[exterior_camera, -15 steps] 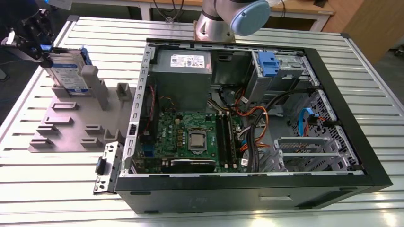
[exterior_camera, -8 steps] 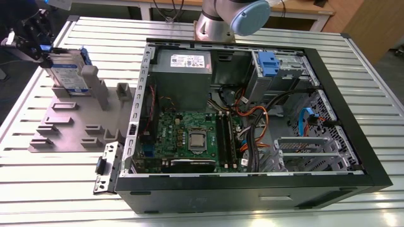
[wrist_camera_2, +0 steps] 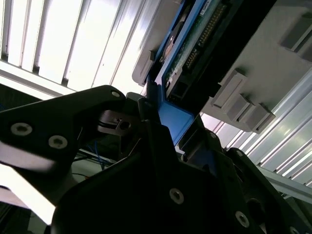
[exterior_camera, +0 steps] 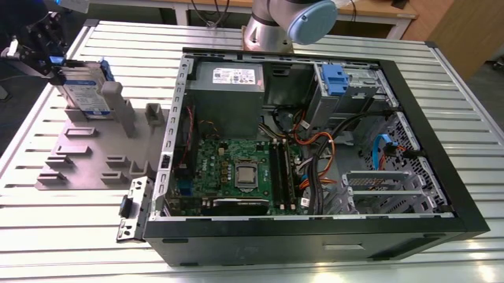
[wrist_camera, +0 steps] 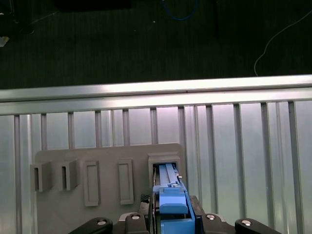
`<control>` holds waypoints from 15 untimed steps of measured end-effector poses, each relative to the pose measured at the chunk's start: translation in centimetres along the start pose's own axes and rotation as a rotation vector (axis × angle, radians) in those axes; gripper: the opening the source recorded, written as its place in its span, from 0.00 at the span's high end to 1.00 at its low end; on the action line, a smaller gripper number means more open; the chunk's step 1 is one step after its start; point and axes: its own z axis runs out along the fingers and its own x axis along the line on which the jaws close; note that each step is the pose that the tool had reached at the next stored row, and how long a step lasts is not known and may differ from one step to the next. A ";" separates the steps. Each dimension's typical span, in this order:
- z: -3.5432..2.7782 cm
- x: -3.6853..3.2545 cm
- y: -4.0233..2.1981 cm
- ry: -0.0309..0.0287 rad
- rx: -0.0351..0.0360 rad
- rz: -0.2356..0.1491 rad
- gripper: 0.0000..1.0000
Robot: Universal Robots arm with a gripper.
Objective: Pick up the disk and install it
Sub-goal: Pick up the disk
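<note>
Gripper (exterior_camera: 54, 60) pinches the disk (exterior_camera: 85, 89), which stands upright in the grey fixture (exterior_camera: 87, 159). Open computer case (exterior_camera: 409, 118) sits right beside the fixture. A fixture post (exterior_camera: 111, 100) hides the disk's near corner.

You have bare tabletop (exterior_camera: 63, 236) along the edge below the grey fixture plate (exterior_camera: 82, 156) in the exterior view. The plate's upright post (exterior_camera: 110, 97) stands just beside the disk (exterior_camera: 82, 88). Inside the computer case (exterior_camera: 449, 177), cables (exterior_camera: 315, 153) and the power supply (exterior_camera: 228, 97) crowd the way.
</note>
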 end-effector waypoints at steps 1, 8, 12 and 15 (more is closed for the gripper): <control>0.00 0.00 0.00 0.0000 0.0000 0.000 0.58; 0.00 0.00 0.00 0.0001 0.0000 0.000 0.50; 0.02 -0.02 0.00 0.0001 0.0003 0.000 0.50; 0.02 -0.06 0.00 0.0001 0.0001 0.000 0.50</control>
